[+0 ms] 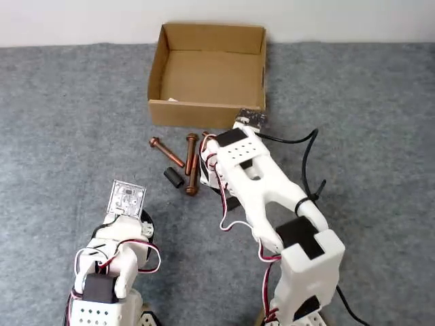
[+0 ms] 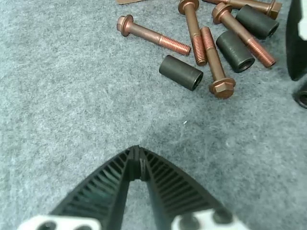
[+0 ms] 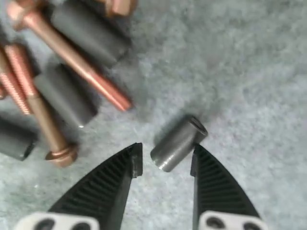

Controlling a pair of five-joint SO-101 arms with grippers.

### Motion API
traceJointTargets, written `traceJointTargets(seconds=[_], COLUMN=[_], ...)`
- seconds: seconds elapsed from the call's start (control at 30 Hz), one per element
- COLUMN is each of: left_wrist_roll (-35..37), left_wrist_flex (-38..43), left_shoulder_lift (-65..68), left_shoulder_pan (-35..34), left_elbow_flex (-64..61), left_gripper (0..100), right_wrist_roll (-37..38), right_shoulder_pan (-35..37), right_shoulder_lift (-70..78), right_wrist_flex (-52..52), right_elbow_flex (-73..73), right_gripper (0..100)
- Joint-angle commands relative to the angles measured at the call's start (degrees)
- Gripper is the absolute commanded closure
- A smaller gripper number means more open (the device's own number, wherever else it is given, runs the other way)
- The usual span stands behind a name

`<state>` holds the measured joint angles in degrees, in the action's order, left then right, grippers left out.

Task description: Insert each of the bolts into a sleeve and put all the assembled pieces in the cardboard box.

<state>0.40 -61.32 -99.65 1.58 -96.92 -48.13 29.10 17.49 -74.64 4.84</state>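
Note:
Several copper bolts (image 2: pixel 153 37) and black sleeves (image 2: pixel 181 72) lie loose on the grey carpet in front of the cardboard box (image 1: pixel 204 114). My right gripper (image 3: pixel 166 160) is open and low over the carpet. A single sleeve (image 3: pixel 177 143) lies between its fingertips, apart from the pile; one finger (image 3: pixel 204 177) sits close against it. More sleeves (image 3: pixel 67 100) and a bolt (image 3: pixel 72 60) lie just beyond. My left gripper (image 2: pixel 139 155) is shut on nothing, hovering short of the pile. In the high view, the right arm (image 1: pixel 251 176) covers part of the pile.
The box stands open at the back of the table with a scrap inside. One sleeve (image 1: pixel 174 178) lies beside the bolts (image 1: pixel 192 163) toward the left arm (image 1: pixel 115 251). Bare carpet stretches to both sides. A black cable (image 1: pixel 309 159) loops by the right arm.

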Motion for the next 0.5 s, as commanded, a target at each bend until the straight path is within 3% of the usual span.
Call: traceJointTargets(seconds=[0.0, 0.47], left_wrist_roll=[-0.18, -0.18], left_wrist_flex=[1.49, 1.49], left_shoulder_lift=[-0.35, -0.35], left_shoulder_pan=[-0.26, -0.26], left_elbow_flex=[0.22, 0.22], left_gripper=[100, 100], right_wrist_roll=[-0.62, -2.11], right_shoulder_pan=[-0.40, -0.92], right_shoulder_lift=[0.13, 6.11], right_wrist_flex=[-4.26, -4.00], right_elbow_flex=[-4.31, -4.66], right_gripper=[82.8, 82.9])
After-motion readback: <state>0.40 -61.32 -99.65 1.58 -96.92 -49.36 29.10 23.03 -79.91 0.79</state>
